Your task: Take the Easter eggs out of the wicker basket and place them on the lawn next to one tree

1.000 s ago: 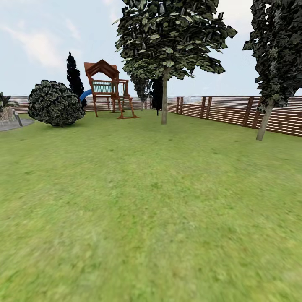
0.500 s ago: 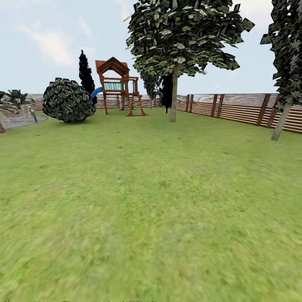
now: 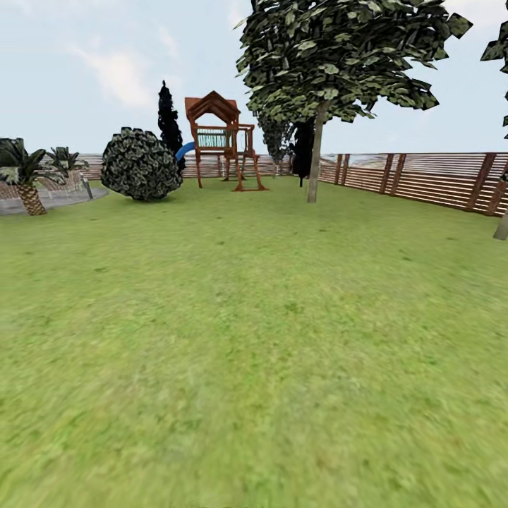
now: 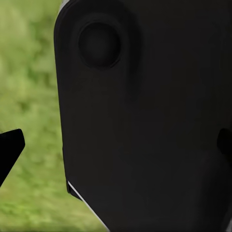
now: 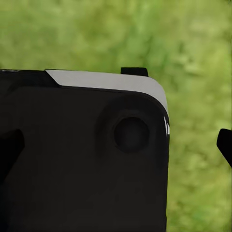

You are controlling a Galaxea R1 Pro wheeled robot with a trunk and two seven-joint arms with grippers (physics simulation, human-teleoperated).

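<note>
The lawn point(image 3: 254, 339) spreads wide ahead of me in the head view. A tree point(image 3: 315, 159) with a straight pale trunk and a leafy crown stands far off at the right of centre. A second pale trunk point(image 3: 502, 226) cuts the right edge. The three Easter eggs and the wicker basket are out of view. In the left wrist view my left gripper point(image 4: 117, 145) is open, its dark fingertips point(image 4: 10, 145) wide apart over grass and a black robot part. My right gripper point(image 5: 117, 147) is open too, with nothing held.
A brown slat fence point(image 3: 423, 180) closes the garden at the back and right. A wooden playset point(image 3: 222, 141) with a blue slide, a round bush point(image 3: 141, 164), thin dark trees point(image 3: 168, 120) and a short palm point(image 3: 28, 187) by a paved patch stand far off.
The whole head picture has slid to the right, so the camera has turned left. The palm and paved patch have come into view; the right-hand tree has nearly left it.
</note>
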